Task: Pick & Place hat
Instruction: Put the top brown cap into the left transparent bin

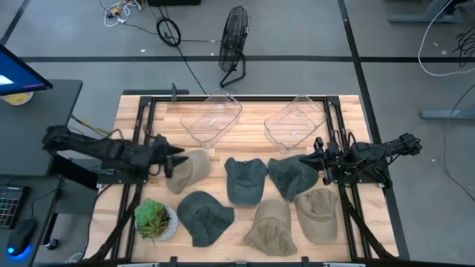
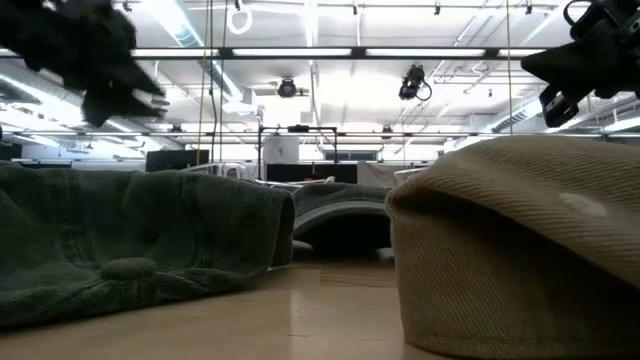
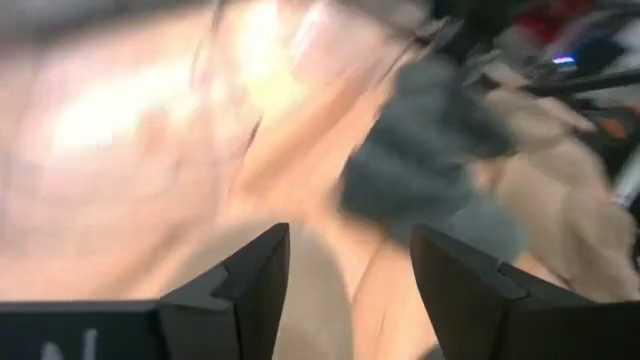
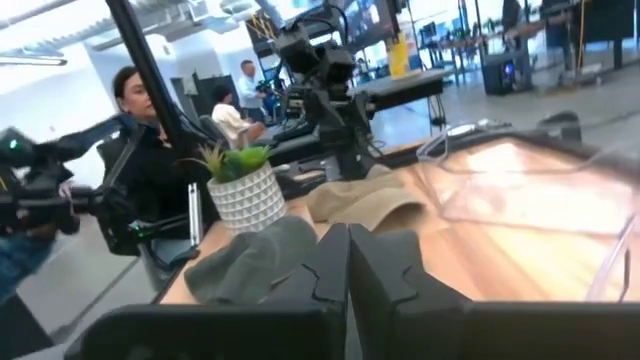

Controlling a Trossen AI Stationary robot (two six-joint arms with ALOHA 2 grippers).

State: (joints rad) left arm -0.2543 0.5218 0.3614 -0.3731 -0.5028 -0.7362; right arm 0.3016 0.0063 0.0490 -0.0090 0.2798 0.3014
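Observation:
Six caps lie flat on the wooden table. In the high view there is a tan cap [image 1: 189, 170] at the left, two dark green caps [image 1: 245, 179] [image 1: 293, 176] in the middle, and a dark green cap [image 1: 204, 216] and two tan caps [image 1: 271, 226] [image 1: 318, 213] nearer the near edge. My left gripper [image 1: 178, 158] [image 3: 350, 290] is open and hovers by the left tan cap's far-left edge. My right gripper [image 1: 315, 158] [image 4: 348, 260] is shut, above the right green cap's far side. In the low view both grippers [image 2: 115, 75] [image 2: 575, 60] hang above the caps.
Two clear plastic bins [image 1: 213, 119] [image 1: 295, 122] stand at the table's far side. A potted succulent [image 1: 156, 220] sits at the near left corner. A floor fan [image 1: 234, 44] stands beyond the table. People sit in the room behind [image 4: 150, 130].

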